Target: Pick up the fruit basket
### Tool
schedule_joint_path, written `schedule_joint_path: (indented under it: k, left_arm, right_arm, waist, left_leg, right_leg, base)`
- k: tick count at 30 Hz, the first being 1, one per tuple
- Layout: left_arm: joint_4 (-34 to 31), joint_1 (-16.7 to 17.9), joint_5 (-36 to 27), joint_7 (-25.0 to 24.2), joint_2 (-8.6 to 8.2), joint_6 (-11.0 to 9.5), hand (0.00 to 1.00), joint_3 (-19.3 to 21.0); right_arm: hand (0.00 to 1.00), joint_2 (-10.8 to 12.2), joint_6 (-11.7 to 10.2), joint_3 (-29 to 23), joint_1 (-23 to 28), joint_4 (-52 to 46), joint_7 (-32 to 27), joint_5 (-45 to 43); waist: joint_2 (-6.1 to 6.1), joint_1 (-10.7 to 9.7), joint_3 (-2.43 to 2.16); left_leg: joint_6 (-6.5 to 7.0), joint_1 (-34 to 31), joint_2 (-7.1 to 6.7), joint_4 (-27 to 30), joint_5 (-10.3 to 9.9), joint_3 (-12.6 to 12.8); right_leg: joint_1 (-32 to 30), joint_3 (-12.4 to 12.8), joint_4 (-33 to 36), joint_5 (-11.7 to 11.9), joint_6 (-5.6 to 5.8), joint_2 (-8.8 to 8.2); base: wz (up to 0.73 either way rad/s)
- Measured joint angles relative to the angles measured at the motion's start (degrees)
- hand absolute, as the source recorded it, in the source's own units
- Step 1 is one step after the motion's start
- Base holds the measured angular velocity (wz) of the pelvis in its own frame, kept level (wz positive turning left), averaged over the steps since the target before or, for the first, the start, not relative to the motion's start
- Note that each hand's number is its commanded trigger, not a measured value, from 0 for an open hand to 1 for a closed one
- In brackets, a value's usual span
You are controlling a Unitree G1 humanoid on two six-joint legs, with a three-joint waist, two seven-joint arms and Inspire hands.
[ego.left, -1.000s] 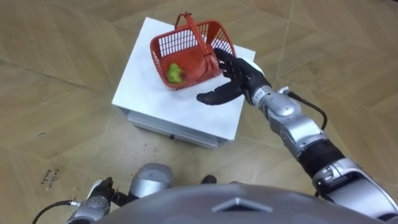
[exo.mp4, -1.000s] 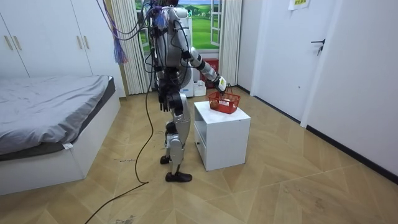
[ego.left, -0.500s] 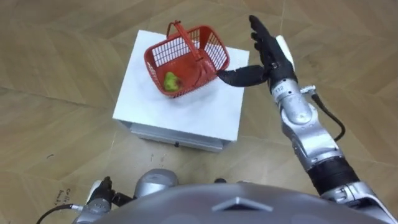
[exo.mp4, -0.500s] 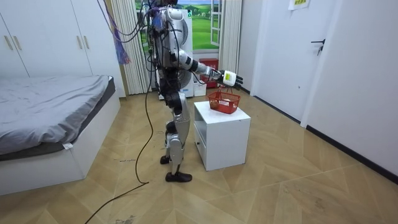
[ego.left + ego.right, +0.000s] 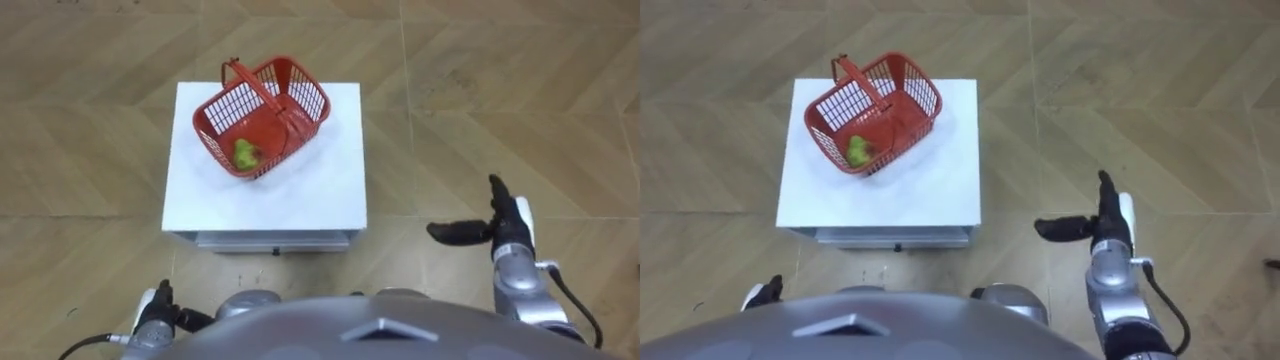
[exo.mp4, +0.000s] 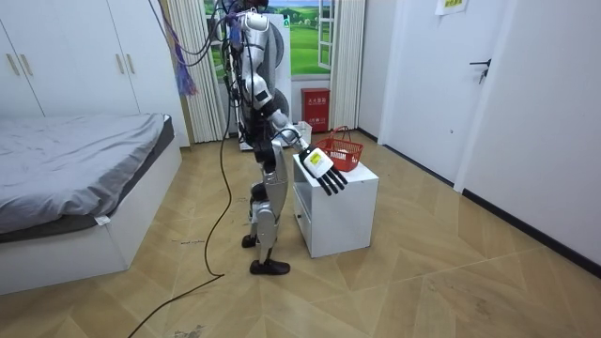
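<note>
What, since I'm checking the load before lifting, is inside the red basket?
One green fruit lies on the floor of the red basket, toward the robot's side. The mesh wall and the handle screen parts of the floor, so anything small behind them cannot be ruled out.

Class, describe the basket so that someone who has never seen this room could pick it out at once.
On the wooden floor before the robot stands a white box-shaped cabinet. On its top, near the far left corner, sits a red plastic mesh basket with a raised handle and a small green fruit inside. Its red lattice stands out against the plain white top.
</note>
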Motion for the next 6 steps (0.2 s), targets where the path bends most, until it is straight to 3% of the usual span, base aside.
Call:
schedule_joint_path:
  k: [6]
  left_arm:
    - [-0.3,1.1,4.9,-2.3,-0.20,1.8,0.00,0.6]
  right_arm:
    - [0.00,0.3,1.7,-0.1,-0.6,10.4,5.1,0.2]
  waist:
    - [0.40,0.7,0.15]
  left_leg:
    - [-0.06,0.3,0.01,0.1,-0.3,0.1]
  right_leg:
    - [0.5,0.6,-0.1,-0.4,0.06,0.14]
  base:
    - [0.00]
